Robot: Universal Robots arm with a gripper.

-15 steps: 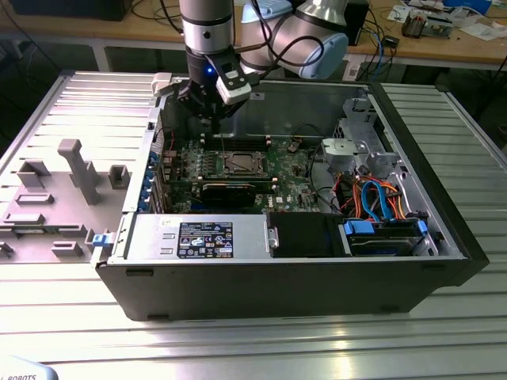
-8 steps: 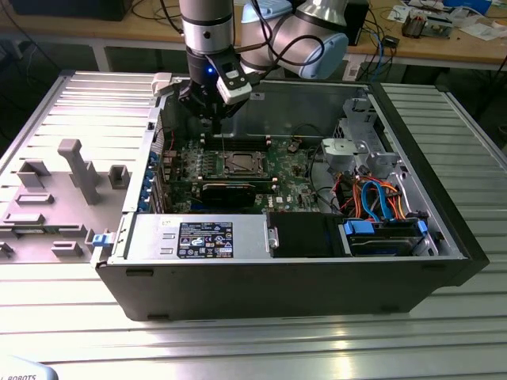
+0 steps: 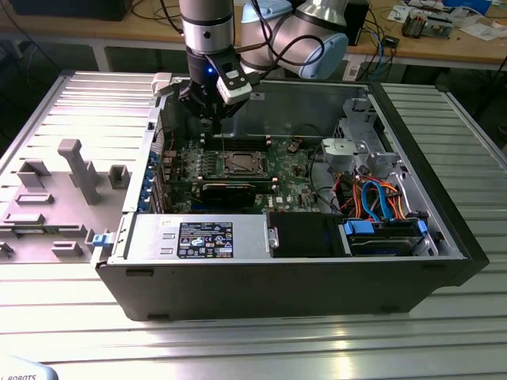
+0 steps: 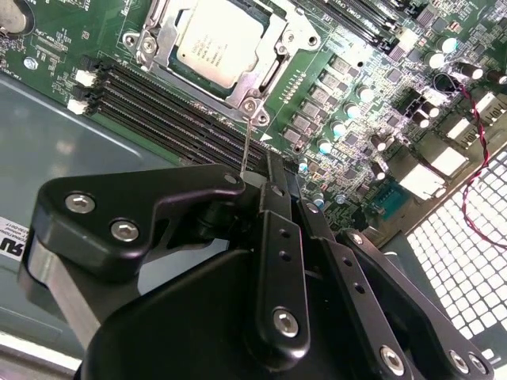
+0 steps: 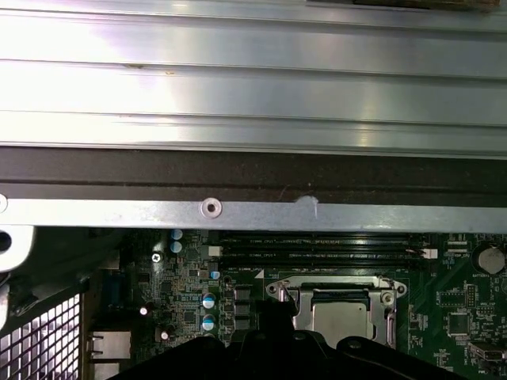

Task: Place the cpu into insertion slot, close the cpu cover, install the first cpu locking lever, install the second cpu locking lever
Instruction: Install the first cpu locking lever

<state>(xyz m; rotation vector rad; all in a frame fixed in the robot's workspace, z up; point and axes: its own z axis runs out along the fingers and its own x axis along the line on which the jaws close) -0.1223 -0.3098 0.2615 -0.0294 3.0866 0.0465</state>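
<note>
At the exterior view's left, one grey tray [image 3: 47, 170] of holders lies well off to the gripper's side, outside the one open computer case [image 3: 277, 281]. The single gripper [image 3: 215, 117] hangs over the case's green board [image 3: 293, 170]. Its fingers are pinched together on one thin wire lever [image 4: 247, 138], which rises from a corner of the socket [image 4: 249, 101] up to the fingertips. Below the gripper, one chip [image 4: 218, 43] sits in the socket with one cover frame [image 4: 273, 59] lying flat around it. Beside the socket, two white clips [image 4: 83, 77] mark the ends of the long black memory slots [image 4: 174, 111]. Farther from the gripper, toward the exterior view's right, lies one bundle of blue and orange cables [image 3: 372, 198].
</note>
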